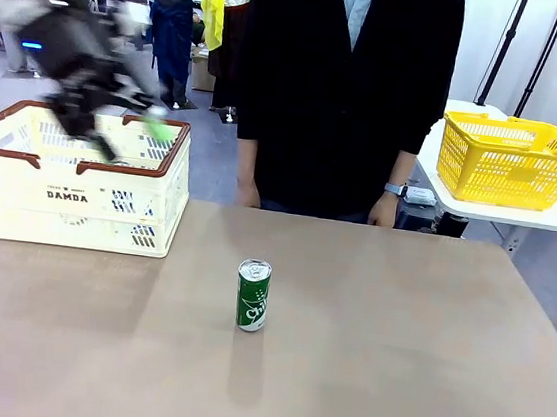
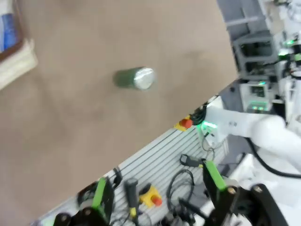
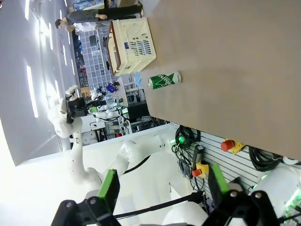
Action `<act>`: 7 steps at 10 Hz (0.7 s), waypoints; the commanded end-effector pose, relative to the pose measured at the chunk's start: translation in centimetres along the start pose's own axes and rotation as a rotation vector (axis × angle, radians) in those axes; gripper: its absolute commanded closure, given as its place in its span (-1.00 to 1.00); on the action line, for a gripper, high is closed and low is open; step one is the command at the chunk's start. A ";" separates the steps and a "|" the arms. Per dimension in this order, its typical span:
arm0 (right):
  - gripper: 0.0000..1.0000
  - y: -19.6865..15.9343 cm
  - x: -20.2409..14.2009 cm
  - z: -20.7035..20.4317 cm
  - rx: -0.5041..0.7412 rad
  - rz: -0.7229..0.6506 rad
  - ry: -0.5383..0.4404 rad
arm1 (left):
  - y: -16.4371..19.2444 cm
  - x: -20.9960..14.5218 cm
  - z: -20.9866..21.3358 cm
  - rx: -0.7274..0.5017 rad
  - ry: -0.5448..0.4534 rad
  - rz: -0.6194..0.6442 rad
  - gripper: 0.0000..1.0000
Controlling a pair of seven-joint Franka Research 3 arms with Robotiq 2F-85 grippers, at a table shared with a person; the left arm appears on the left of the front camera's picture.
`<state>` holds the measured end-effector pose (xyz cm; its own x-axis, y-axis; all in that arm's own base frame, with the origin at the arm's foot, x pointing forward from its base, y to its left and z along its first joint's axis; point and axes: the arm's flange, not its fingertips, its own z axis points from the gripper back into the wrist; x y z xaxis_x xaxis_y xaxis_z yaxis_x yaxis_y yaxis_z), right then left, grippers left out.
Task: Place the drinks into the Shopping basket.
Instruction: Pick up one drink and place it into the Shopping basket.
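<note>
One green drink can (image 1: 252, 295) with white lettering stands upright in the middle of the brown table. It also shows in the left wrist view as the can (image 2: 134, 78) and in the right wrist view as the can (image 3: 164, 80). The cream Shopping basket (image 1: 18, 201) marked DAMDA sits at the table's far left. My left gripper (image 1: 134, 137), blurred by motion, hangs open and empty over the basket's right rim. Its green pads (image 2: 99, 193) stand wide apart. A blue shape (image 2: 8, 30) lies inside the basket corner (image 2: 19, 59). My right gripper (image 3: 163, 186) is open and empty, off the table's near edge.
A person (image 1: 343, 85) in dark clothes stands at the far edge, hands down by the sides. A yellow mesh basket (image 1: 510, 160) rests on a white side table at the right. Bare table (image 1: 392, 362) surrounds the can.
</note>
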<state>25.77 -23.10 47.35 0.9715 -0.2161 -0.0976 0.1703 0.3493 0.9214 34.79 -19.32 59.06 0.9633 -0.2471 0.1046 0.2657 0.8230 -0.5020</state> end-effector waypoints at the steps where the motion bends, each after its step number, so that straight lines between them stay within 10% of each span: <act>1: -1.00 0.3 -0.2 0.0 0.010 -0.014 -0.001 | -1.5 5.0 -4.2 0.080 0.000 0.026 -1.00; 7: -1.00 0.3 -0.2 0.0 0.010 -0.014 -0.001 | -6.9 6.7 -15.2 0.172 -0.082 0.053 -1.00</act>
<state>25.75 -23.12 47.34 0.9713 -0.2165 -0.0981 0.1708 0.3488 0.9215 38.68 -35.24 49.22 0.9722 -0.1725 0.1583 0.2156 0.9230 -0.3187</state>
